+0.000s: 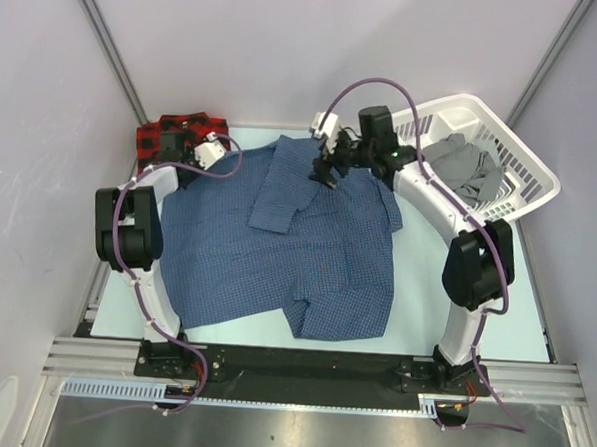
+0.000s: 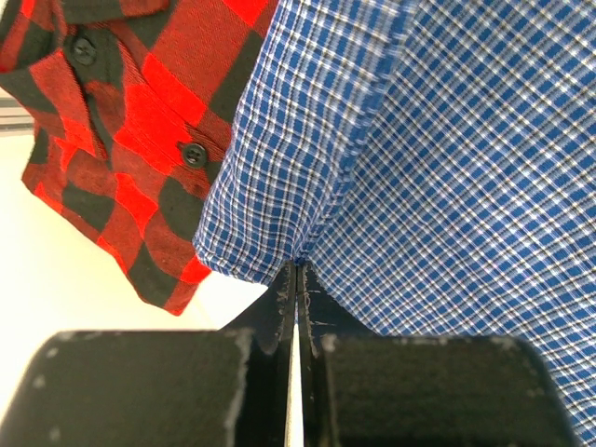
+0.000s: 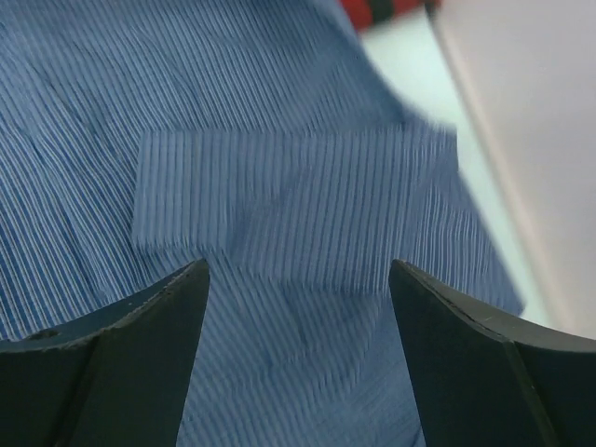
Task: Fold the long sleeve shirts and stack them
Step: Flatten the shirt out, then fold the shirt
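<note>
The dark blue check shirt (image 1: 287,248) lies spread over the middle of the table, with one sleeve folded back across its upper part. The red-and-black plaid shirt (image 1: 173,137) lies folded at the far left corner. My left gripper (image 1: 214,151) is at the blue shirt's far left edge, beside the plaid shirt. In the left wrist view it (image 2: 296,270) is shut on the hem of the blue shirt (image 2: 447,158), with the plaid shirt (image 2: 140,121) just to the left. My right gripper (image 1: 326,173) hovers open over the blue shirt's collar end. In the right wrist view it (image 3: 298,279) is empty above the folded sleeve (image 3: 298,205).
A white laundry basket (image 1: 527,160) stands at the far right with a grey garment (image 1: 466,172) in it. White walls enclose the table on the left, back and right. A black rail (image 1: 311,364) runs along the near edge by the arm bases.
</note>
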Robot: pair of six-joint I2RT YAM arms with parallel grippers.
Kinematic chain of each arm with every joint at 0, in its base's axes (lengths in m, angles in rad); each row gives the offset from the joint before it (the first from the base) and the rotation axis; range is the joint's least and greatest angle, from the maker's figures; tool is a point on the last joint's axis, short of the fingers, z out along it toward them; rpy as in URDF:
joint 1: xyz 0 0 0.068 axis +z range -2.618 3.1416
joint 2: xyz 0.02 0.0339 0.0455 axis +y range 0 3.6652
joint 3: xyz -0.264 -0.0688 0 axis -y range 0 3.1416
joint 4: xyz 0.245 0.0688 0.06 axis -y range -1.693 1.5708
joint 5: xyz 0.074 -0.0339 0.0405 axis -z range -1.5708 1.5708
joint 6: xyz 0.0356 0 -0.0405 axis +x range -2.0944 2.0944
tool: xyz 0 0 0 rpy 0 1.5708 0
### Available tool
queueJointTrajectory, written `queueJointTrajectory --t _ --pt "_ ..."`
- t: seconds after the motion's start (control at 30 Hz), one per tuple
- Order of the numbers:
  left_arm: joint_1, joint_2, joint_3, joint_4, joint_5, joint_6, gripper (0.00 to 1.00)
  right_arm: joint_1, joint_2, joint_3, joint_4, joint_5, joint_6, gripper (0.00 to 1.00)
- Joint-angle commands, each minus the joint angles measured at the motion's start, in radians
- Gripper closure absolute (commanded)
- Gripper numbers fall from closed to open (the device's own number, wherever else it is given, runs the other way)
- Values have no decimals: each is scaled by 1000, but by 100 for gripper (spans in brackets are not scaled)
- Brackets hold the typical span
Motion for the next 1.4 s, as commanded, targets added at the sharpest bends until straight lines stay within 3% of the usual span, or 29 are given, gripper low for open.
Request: queueJointTrajectory --t 0.0,0.1,0.2,0.4,0.53,0.7,0.73,0.83,0.87,0.93,0.97,1.37 --pt "10 -23 53 -34 44 -26 100 -97 65 133 -218 -27 46 16" --pt "13 -10 75 -59 50 -30 100 -107 190 305 -385 -82 86 17" --pt "15 -1 96 -88 58 -44 100 -56 273 406 -515 -119 88 12" --pt "16 0 101 -128 79 -63 100 71 358 363 -441 -67 106 10" --pt "18 5 101 -143 85 -64 100 91 435 393 -344 42 159 7" --pt "18 19 121 -163 88 -64 100 88 512 417 -301 108 160 11" --pt "18 20 122 -165 88 -64 100 90 517 419 -301 111 157 14" --pt "23 28 138 -174 90 -63 99 91 527 406 -301 134 140 40" --pt "23 34 150 -189 90 -61 99 91 527 405 -302 143 139 59" --pt "26 37 162 -204 96 -53 100 83 505 403 -311 149 133 77" --pt "26 36 173 -217 102 -43 100 80 492 400 -310 151 126 100" --pt "41 2 262 -338 137 103 100 -58 244 400 -350 39 119 100"
